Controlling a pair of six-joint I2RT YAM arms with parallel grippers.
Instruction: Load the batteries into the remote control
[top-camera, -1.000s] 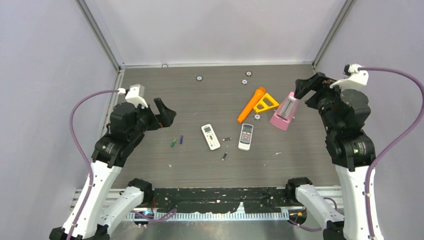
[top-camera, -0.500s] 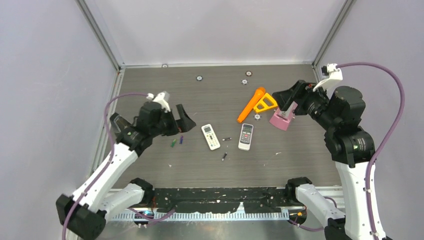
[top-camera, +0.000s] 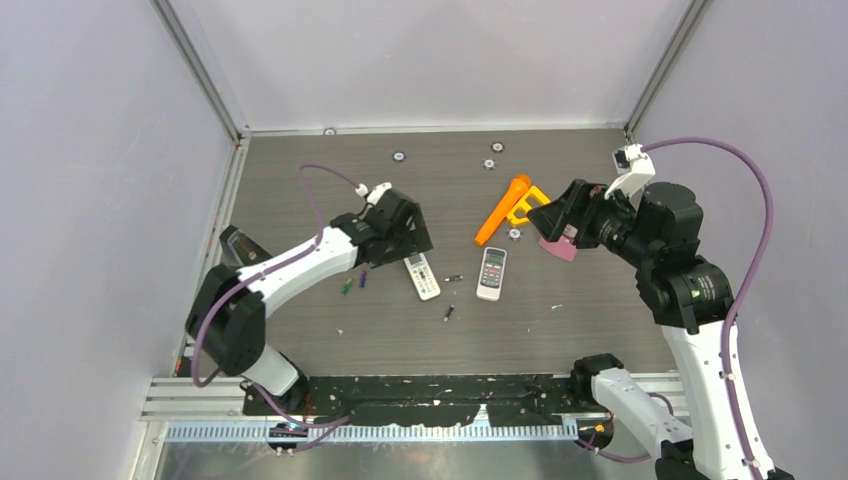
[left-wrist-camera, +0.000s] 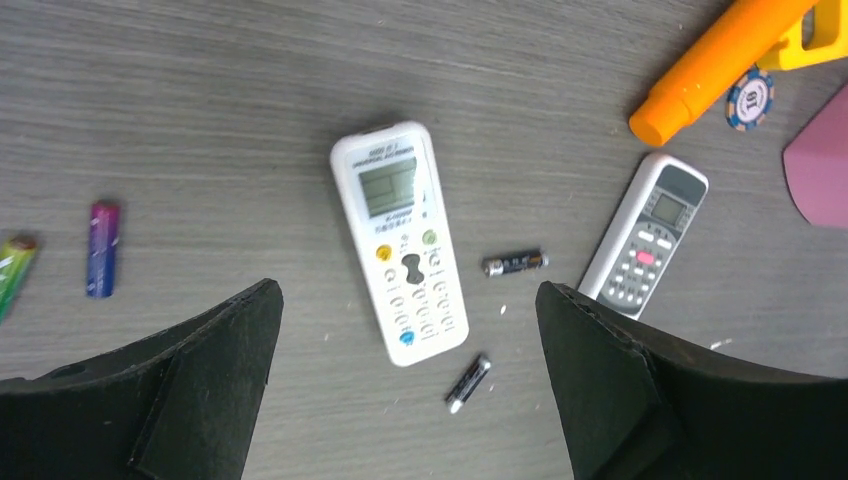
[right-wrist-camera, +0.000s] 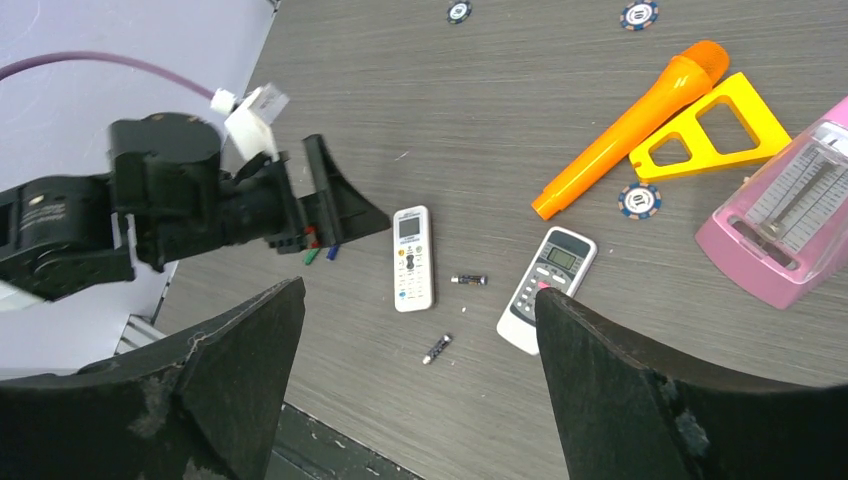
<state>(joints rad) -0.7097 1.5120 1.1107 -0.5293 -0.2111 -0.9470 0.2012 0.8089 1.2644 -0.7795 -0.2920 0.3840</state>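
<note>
Left pincer (top-camera: 404, 232) hangs spread and empty over the white remote's (top-camera: 422, 276) far end. Right pincer (top-camera: 556, 213) gapes empty by the pink box (top-camera: 560, 247).

Left wrist view: purple battery (left-wrist-camera: 102, 248) and green battery (left-wrist-camera: 14, 270) lie left of that remote on the desk (left-wrist-camera: 200, 120), dark batteries (left-wrist-camera: 514, 263) right.

Right wrist view and top external view both catch the left arm (right-wrist-camera: 120, 215).

light: bright, even, likely overhead | shadows: faint, soft | focus: sharp mid-frame, wrist views' bottom edges slightly soft
</note>
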